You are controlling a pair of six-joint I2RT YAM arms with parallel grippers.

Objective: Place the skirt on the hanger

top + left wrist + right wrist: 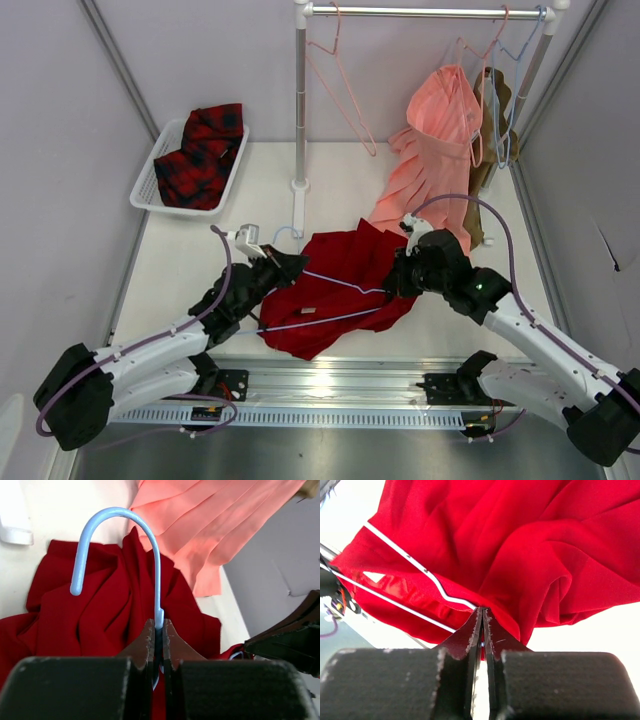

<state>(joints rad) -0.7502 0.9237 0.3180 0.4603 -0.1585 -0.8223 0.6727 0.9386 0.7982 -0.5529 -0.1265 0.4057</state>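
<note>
While the left gripper (158,628) clamps the hanger (117,511), the right gripper (482,613) pinches the skirt (520,545).

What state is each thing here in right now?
red skirt, crumpled on the table
light-blue hanger, held up above the table, neck pinched
left claw, shut on the hanger's neck
right claw, shut on the red skirt's edge
pink pleated skirt, hanging from the rail
plaid garment, bunched in the white basket
</note>
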